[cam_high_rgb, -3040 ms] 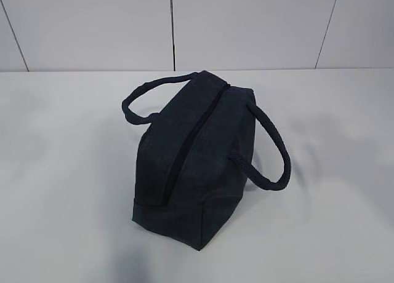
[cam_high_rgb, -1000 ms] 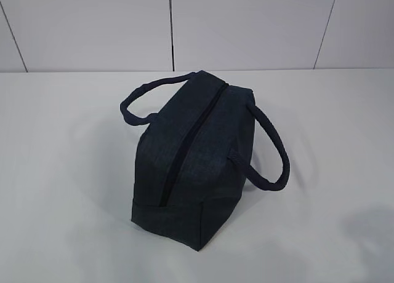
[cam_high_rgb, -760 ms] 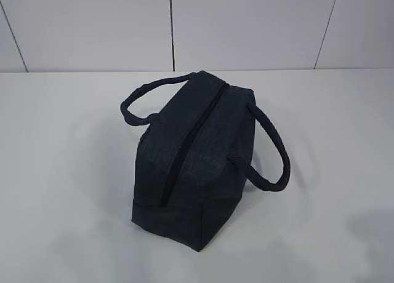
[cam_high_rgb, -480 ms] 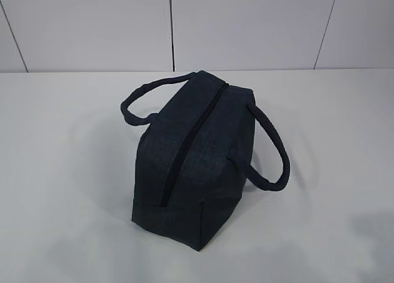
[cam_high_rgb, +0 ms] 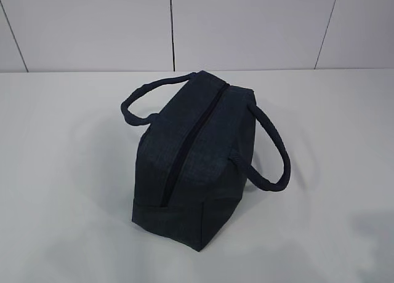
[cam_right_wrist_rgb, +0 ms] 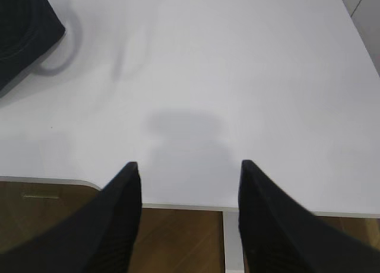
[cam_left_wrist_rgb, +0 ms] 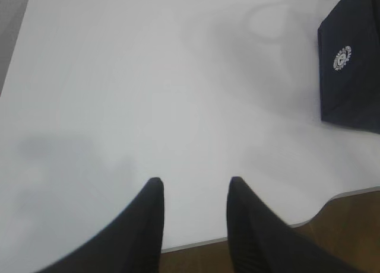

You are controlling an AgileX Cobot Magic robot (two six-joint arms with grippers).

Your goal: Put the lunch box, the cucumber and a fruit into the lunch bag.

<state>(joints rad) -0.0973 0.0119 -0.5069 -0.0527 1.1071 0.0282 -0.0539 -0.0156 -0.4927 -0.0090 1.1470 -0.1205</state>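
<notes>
left pincer and right pincer — both spread apart, gripping nothing, the right wider.

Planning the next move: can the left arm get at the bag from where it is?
Probably yes. The left gripper hangs open over bare table, and nothing lies between it and the bag, which sits closed at the view's right edge.

The right gripper hangs spread and empty over the table edge. The lunch bag sits far ahead, to its left.
</notes>
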